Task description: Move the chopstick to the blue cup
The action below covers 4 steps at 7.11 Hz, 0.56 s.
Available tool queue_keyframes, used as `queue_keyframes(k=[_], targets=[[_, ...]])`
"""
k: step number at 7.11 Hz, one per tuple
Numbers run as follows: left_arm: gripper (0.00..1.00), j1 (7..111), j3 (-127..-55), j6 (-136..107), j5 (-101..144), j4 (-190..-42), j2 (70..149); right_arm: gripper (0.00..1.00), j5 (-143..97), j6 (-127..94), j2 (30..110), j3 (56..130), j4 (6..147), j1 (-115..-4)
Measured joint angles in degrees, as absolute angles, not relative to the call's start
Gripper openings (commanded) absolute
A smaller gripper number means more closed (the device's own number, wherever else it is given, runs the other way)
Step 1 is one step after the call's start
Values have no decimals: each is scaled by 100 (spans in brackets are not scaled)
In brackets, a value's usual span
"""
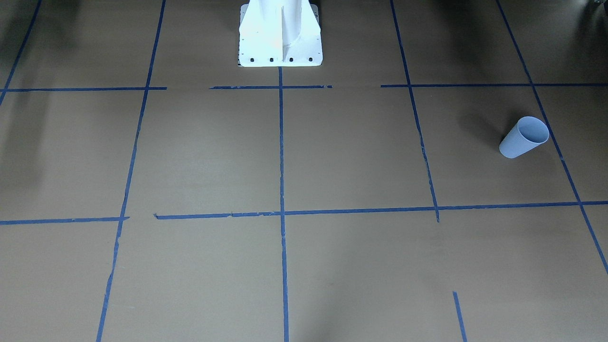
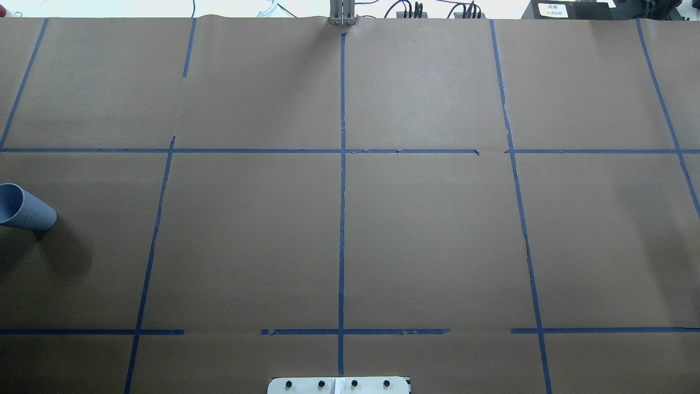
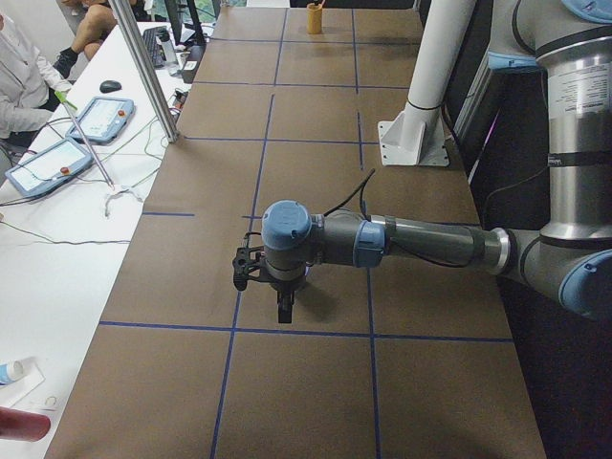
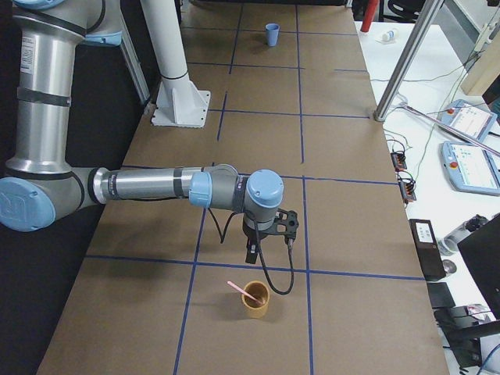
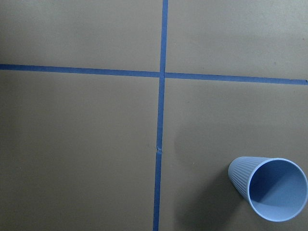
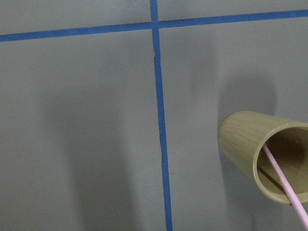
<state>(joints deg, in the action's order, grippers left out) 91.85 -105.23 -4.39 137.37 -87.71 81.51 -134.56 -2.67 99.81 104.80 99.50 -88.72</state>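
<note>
Inside tan cup (image 6: 240,144), chopstick (image 6: 284,182) leaning, blue cup (image 5: 239,175) upright, well apart

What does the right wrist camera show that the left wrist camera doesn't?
Only the right wrist view shows the chopstick, leaning inside a tan cup. Only the left wrist view shows the blue cup, upright and empty. Both look down on the paper-covered table, each with a cross of blue tape on it.
</note>
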Motion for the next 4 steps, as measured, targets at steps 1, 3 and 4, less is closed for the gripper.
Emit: queue_keyframes(k=[1,3,4], targets=[[100,9176,-10539,-442,13733,-8800,8138,100,-13456,-265,9982,10483,9936,-8874],[100,9125,-10585,-438,13733,-8865,8076,100,-13442,-258,9982,10456,9751,-8876],[100,9113,-10599,-436,13736,-8882,8039,100,-13435,-254,9983,10438,9672,-8877]])
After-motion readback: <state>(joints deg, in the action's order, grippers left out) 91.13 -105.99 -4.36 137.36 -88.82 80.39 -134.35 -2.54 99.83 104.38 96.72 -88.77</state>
